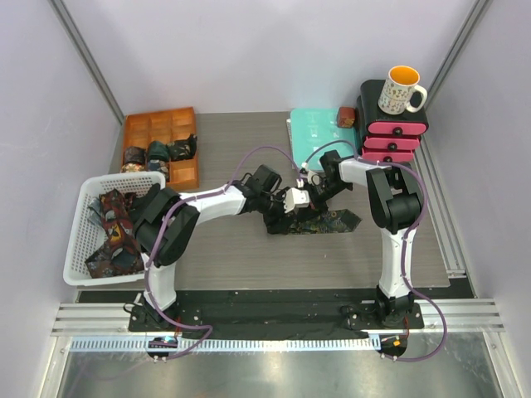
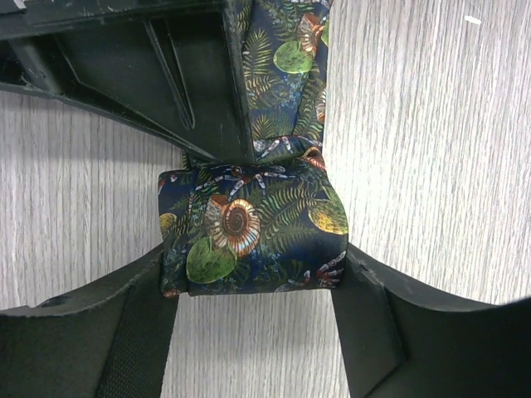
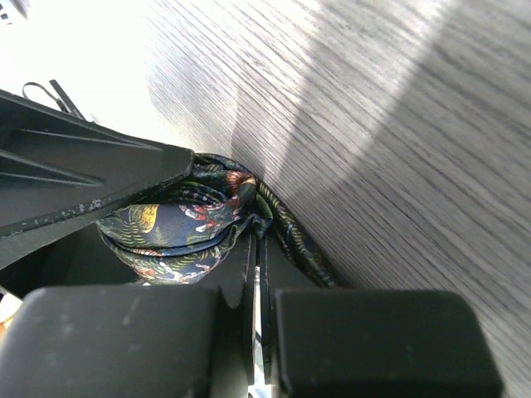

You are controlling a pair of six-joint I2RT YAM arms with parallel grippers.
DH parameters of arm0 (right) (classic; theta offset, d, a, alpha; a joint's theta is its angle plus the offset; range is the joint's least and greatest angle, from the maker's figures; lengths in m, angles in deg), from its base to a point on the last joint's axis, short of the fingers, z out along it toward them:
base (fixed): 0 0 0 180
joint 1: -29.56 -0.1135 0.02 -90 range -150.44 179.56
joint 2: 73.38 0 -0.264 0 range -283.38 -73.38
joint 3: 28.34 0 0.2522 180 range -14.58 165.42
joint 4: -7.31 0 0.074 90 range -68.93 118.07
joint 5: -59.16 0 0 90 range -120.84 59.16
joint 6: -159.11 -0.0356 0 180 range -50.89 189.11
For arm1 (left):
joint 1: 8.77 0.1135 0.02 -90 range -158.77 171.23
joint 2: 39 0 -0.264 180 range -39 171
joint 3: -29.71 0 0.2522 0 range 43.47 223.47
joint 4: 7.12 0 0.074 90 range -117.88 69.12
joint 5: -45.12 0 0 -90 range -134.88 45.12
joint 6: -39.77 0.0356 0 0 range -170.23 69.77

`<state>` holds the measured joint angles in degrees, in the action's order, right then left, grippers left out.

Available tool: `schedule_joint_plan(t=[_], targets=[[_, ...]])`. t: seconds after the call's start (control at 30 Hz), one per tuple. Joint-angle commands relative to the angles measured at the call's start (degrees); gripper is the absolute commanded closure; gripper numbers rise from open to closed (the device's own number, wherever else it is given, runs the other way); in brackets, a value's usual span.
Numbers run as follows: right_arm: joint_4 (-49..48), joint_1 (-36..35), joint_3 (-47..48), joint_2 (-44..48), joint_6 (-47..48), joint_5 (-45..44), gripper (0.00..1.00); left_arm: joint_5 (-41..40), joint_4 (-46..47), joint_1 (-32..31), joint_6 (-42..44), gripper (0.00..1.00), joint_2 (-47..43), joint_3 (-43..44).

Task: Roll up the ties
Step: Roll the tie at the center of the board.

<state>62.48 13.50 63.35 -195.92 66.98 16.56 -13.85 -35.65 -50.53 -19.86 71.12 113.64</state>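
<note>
Tie (image 2: 253,236) half rolled on the counter (image 2: 431,124); my left hand (image 2: 255,269) grips the roll, my right hand (image 3: 259,249) pinches its flat strip

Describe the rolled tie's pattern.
Dark navy tie with green ferns, leaves, brown spiral shells; clearest in left wrist view.

Beyond the left gripper (image 2: 255,278) fingertips, the tie (image 2: 249,232) strip exits the frame; the right gripper's finger (image 2: 166,75) covers part.

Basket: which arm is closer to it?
Left. The left arm bends beside the basket; the right arm stands far to its right. Both jaws meet at the tie.
</note>
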Motion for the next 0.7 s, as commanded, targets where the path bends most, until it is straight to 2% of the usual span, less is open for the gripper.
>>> schedule_joint_plan(t=[0.0, 0.07, 0.17, 0.53, 0.67], targets=[[-5.64, -0.29, -1.11, -4.02, 2.31, -11.98, 0.99, 1.05, 1.32, 0.01, -1.63, 0.35, -2.72, 1.90], [-5.64, -0.38, -0.76, -4.20, 2.22, -11.98, 0.99, 1.49, 1.32, 0.10, -1.63, 0.41, -3.07, 2.16], [-5.64, -0.38, -0.33, -4.29, 1.09, -11.89, 0.99, 2.46, 0.97, -0.16, -1.98, 0.46, -2.46, 3.04], [-8.36, -1.35, -1.64, -3.85, -4.72, -9.43, 0.99, -0.44, 3.95, -3.51, -9.97, 0.46, 6.06, 10.68], [-13.00, -1.35, -3.92, -2.53, -9.29, -7.15, 0.99, -1.40, 4.04, -4.29, -12.17, 0.47, 8.00, 10.87]])
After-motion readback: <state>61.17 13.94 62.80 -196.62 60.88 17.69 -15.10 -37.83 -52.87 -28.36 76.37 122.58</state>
